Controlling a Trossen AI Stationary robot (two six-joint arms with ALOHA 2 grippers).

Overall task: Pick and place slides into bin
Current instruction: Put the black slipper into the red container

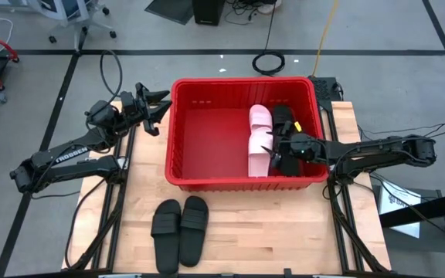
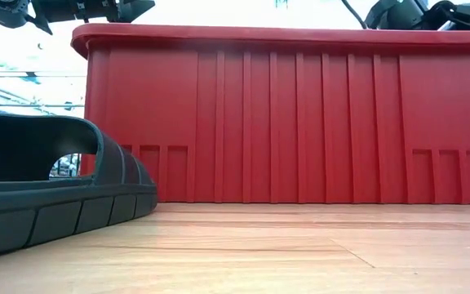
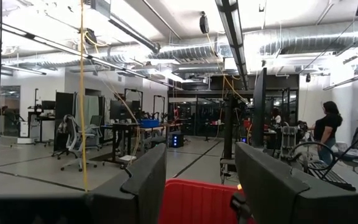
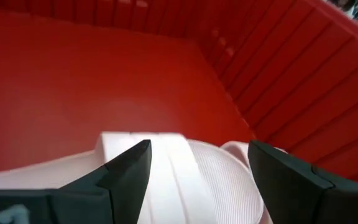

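Note:
The red bin [image 1: 207,139] stands mid-table. Two pale pink slides [image 1: 259,117] [image 1: 258,157] lie end to end on its floor at the right, with a black slide [image 1: 284,120] beside them. Two more black slides [image 1: 166,225] [image 1: 194,228] lie side by side on the table in front of the bin; one fills the low view's left [image 2: 47,180]. My right gripper [image 1: 272,150] is open inside the bin, just over the nearer pink slide [image 4: 173,158]. My left gripper [image 1: 157,109] hangs open above the bin's far left corner, holding nothing. My right gripper's open fingers [image 4: 129,168] straddle the ribbed strap [image 4: 179,155] of the nearer pink slide, coming from the table's right and slanting down. I cannot tell whether they touch it. The slide lies flat on the bin floor.
The bin's tall ribbed wall [image 2: 300,114] rises behind the free strip of wooden table top [image 1: 269,232] at the near edge. A person [image 3: 325,127] stands far off in the room beyond the table.

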